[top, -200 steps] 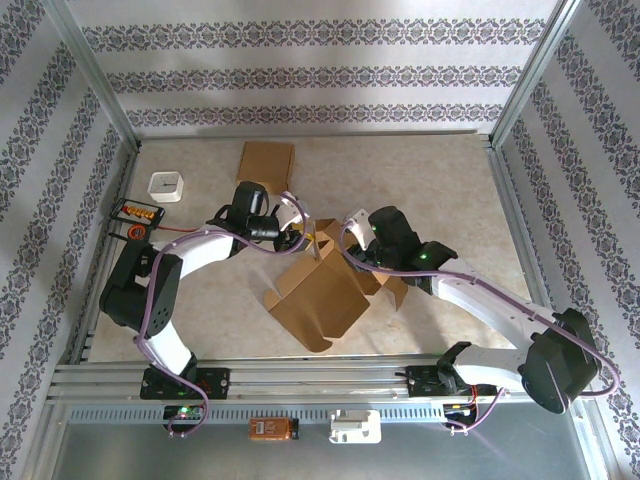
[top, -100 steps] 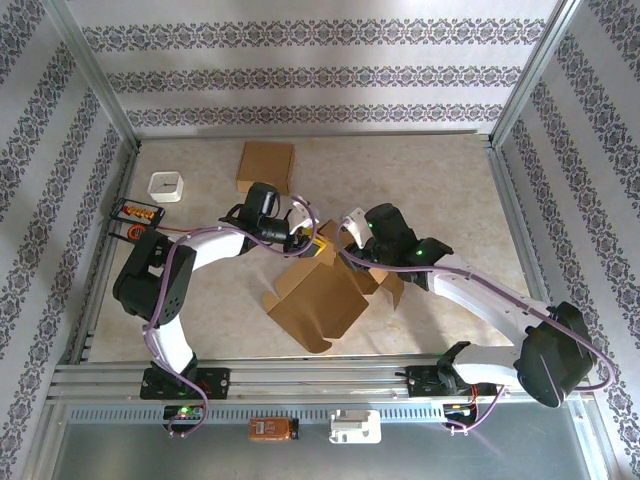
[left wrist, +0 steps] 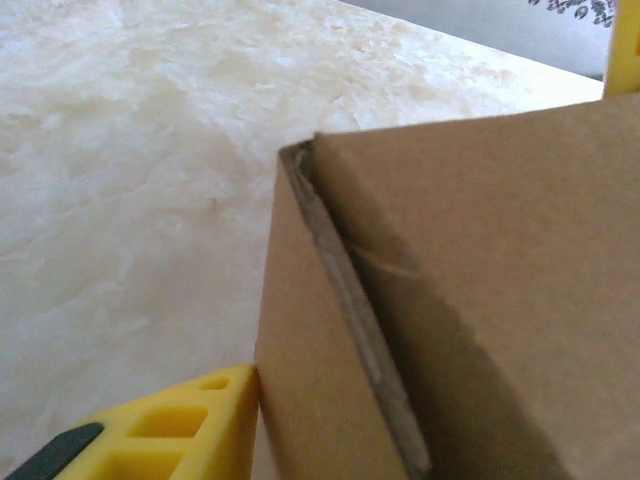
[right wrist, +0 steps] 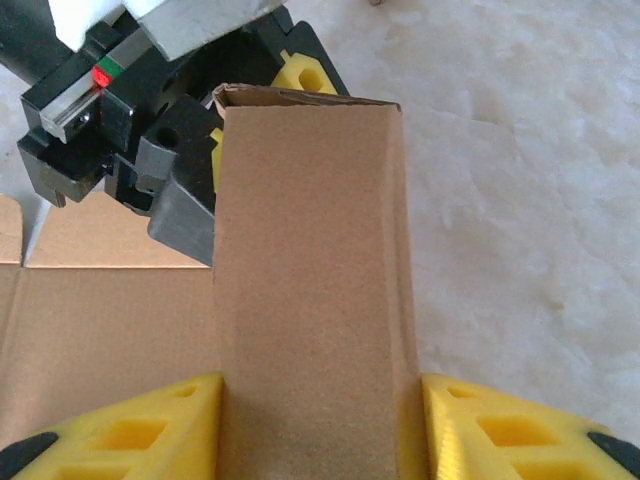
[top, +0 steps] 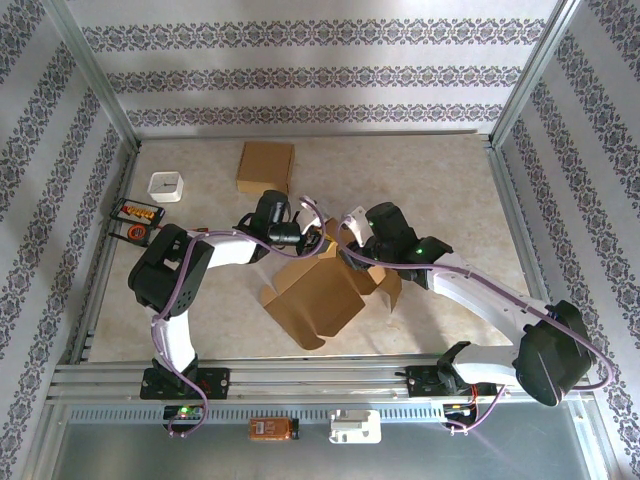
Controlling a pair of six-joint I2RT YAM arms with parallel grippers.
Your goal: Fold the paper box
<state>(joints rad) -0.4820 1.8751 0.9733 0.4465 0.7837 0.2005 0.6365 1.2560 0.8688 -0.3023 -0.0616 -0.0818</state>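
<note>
Paper box [top: 318, 300] sits mid-tabletop [top: 430, 180]. From above, the left end effector [top: 306, 238] has slid in against its upright flap [top: 326, 236], opposite the right end effector [top: 347, 247]. In the left wrist view, the fingers [left wrist: 150, 430] straddle a box corner and are narrowing, though I cannot tell whether they grip. In the right wrist view, the right end effector clasps the flap, likely steadying the fold.

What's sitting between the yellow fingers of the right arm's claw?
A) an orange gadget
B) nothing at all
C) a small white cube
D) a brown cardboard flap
D: the right wrist view shows a brown cardboard flap standing between the yellow fingers of the right claw.
</note>
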